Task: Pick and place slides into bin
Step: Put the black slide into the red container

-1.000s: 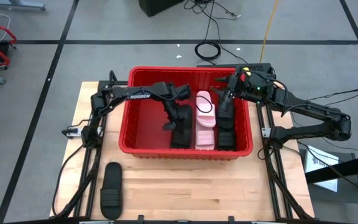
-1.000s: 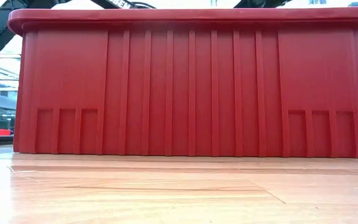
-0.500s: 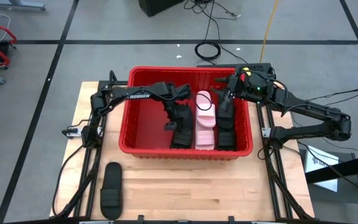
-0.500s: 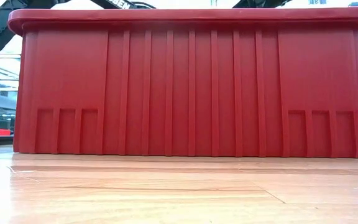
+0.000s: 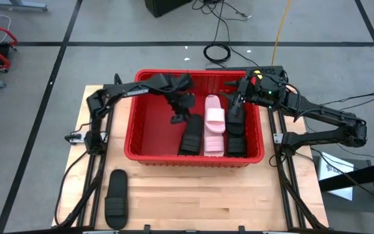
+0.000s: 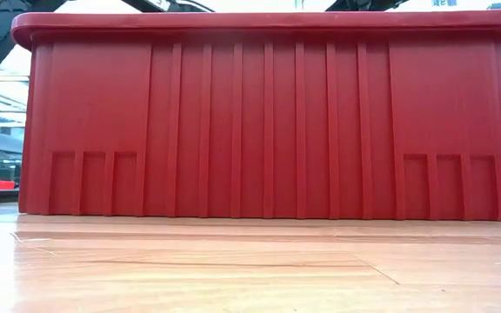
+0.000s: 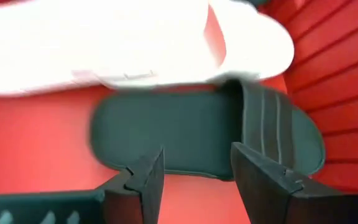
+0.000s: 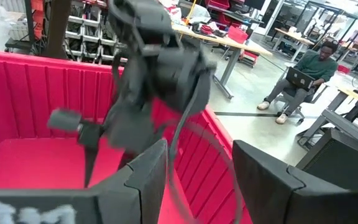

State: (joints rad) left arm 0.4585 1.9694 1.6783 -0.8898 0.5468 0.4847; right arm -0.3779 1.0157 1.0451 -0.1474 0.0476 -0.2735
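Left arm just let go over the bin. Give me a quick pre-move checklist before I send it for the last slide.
1. Left gripper empty, fingers open: ok.
2. Released black slide lying inside the bin: ok.
3. Left gripper clear above the slides: ok.
4. Remaining black slide on the table, unobstructed: ok.
5. Right gripper clear of the left arm's path: ok, it is over the bin's right side.
6. Count of slides in bin: cannot tell, some are hidden.

Even overhead light fills the room, leaving only soft shadows inside the bin (image 5: 145, 153). In the left wrist view the pale slide (image 7: 135, 43) is overexposed and motion-blurred. In the right wrist view the left arm (image 8: 157, 74) smears, and the low view's tabletop (image 6: 233, 278) foreground is out of focus.
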